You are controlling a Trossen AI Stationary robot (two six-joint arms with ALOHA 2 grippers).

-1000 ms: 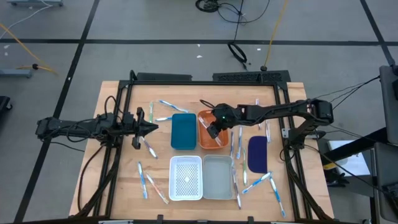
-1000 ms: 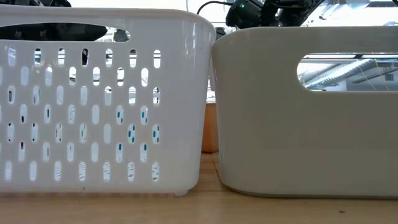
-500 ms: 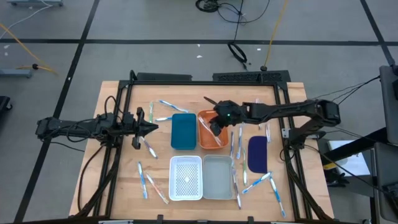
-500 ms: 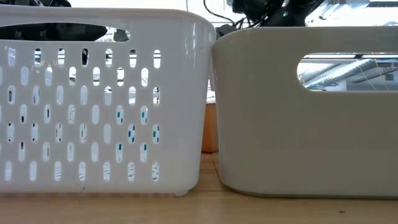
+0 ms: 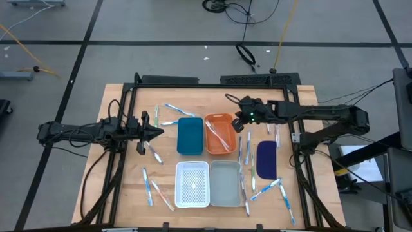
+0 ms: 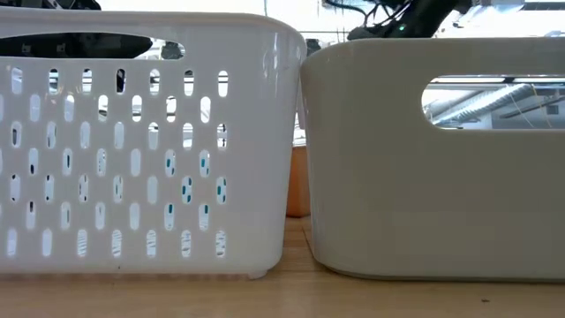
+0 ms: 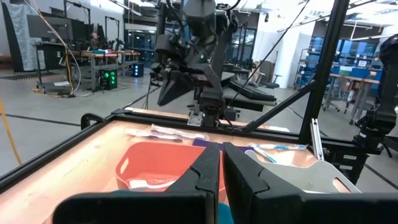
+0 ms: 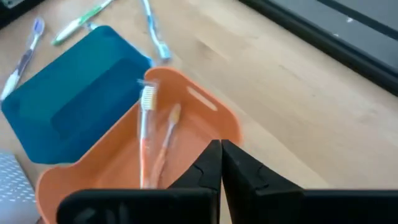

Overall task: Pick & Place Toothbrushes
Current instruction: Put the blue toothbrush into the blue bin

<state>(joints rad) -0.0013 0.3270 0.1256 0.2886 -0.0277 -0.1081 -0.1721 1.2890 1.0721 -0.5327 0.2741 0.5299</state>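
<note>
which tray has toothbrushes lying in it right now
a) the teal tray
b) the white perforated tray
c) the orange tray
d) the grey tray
c: the right wrist view shows two toothbrushes lying inside the orange tray, and the high view shows pale sticks in it too, while the teal tray beside it looks bare.

High view: overhead, straight down, far. Low view: table level, close in front of white basket and grey bin. Wrist views: near, facing orange tray, shared with overhead at 12 o'clock.
</note>
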